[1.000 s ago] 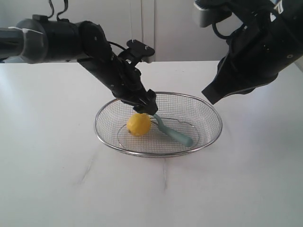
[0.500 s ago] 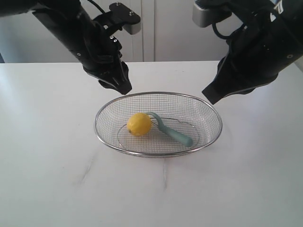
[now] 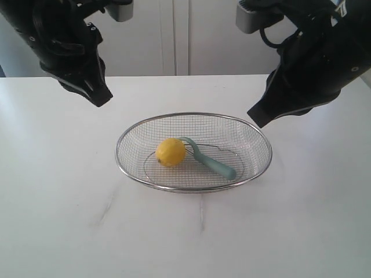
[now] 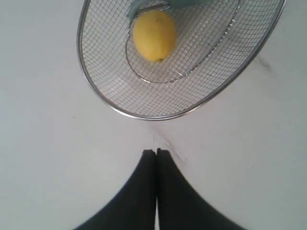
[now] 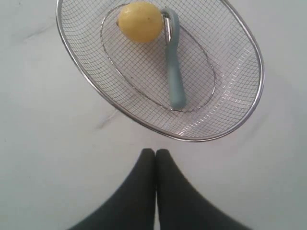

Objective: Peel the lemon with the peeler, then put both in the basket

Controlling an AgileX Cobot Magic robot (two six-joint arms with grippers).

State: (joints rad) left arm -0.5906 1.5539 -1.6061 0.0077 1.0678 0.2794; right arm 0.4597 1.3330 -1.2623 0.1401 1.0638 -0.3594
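The yellow lemon [image 3: 170, 152] lies inside the wire-mesh basket [image 3: 128, 172] in the middle of the white table. Beside it, to its right, rests the teal-handled peeler [image 3: 214, 163], its hooked head touching the lemon. Both also show in the right wrist view: lemon [image 5: 140, 22], peeler [image 5: 174, 72], basket [image 5: 256, 62]. The left wrist view shows the lemon [image 4: 154, 35] in the basket [image 4: 84, 72]. My left gripper [image 3: 103, 99] hangs shut and empty above the table, up and left of the basket. My right gripper [image 3: 253, 118] hovers shut and empty over the basket's right rim.
The white table [image 3: 69, 220] spreads all round the basket. A pale wall with cabinet panels [image 3: 174, 35] stands behind the table. Faint marks [image 3: 107, 208] cross the tabletop in front of the basket.
My left gripper has risen out of the basket and swung up and to the left, away from the lemon. The lemon, peeler and right arm have stayed put.
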